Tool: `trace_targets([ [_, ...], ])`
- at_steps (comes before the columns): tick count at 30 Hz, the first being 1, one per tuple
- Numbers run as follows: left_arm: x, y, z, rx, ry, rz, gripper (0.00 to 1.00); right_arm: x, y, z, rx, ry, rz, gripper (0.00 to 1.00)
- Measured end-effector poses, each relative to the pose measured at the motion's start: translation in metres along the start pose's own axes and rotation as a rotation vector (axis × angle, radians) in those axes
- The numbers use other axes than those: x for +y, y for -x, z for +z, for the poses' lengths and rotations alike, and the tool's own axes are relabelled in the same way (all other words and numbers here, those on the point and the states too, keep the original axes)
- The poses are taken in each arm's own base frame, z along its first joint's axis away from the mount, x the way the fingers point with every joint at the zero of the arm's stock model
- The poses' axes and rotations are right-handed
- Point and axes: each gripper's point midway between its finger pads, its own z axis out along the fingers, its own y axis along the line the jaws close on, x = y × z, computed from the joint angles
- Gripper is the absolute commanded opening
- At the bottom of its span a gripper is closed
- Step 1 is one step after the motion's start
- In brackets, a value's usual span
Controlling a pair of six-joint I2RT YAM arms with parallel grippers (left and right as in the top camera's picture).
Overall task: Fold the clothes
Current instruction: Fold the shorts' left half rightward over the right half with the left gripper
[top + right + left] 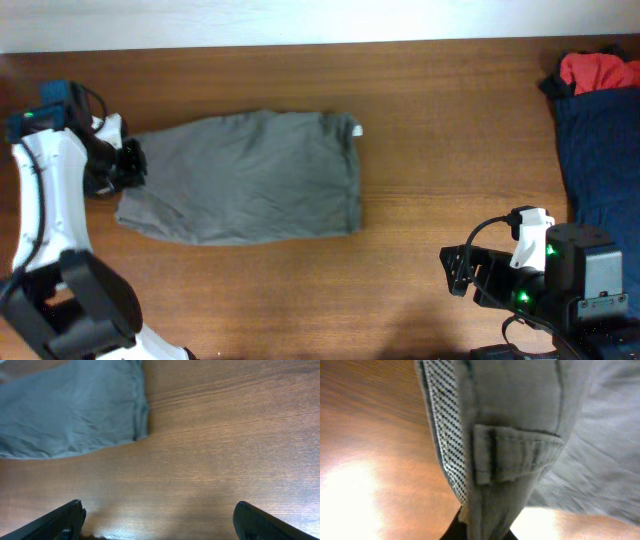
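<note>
While left pincer (129, 161) pinches grey shorts (245, 180) edge, right pincer (160, 517) gapes wide over table (225, 435).

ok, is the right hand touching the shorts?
No, the right hand is open over bare table, apart from the shorts.

Left side first: the long glossy white-shelled left arm (45, 200) has chunky black joint housings, and a teal-blue module (48, 103) with a small green light glowing on it. A thin black cable (92, 100) loops off that module. Its stubby matte-black left end effector (128, 162) sits beyond the white shell. Over to the mostly black right arm (560, 280): a white moulded cap (530, 225) on top, a grey boxy block (600, 270) beside it, two green lights and arcing black cables. The black right end effector (159, 510) shows two flat black fingers (57, 522) with rounded tips.
</note>
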Motion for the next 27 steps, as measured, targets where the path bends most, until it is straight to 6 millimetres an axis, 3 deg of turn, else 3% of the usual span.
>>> trace_targets([
  [6,-0.024,0.002,-0.065,-0.088,0.017,0.058,0.04,0.000,0.000,0.000,0.000,0.000,0.000,0.99],
  [10,-0.050,0.003,-0.081,-0.130,0.020,0.128,0.05,0.000,0.000,0.000,0.000,0.000,0.000,0.99],
  [17,-0.078,0.001,-0.076,-0.131,0.054,0.178,0.04,0.000,0.000,0.000,0.000,0.000,-0.001,0.99],
  [24,-0.096,0.010,-0.048,-0.104,0.097,0.174,0.00,0.000,0.000,0.000,0.000,0.000,0.000,0.99],
  [27,-0.105,0.011,-0.047,-0.124,0.128,0.187,0.01,0.000,0.000,0.000,0.000,0.000,0.000,0.99],
])
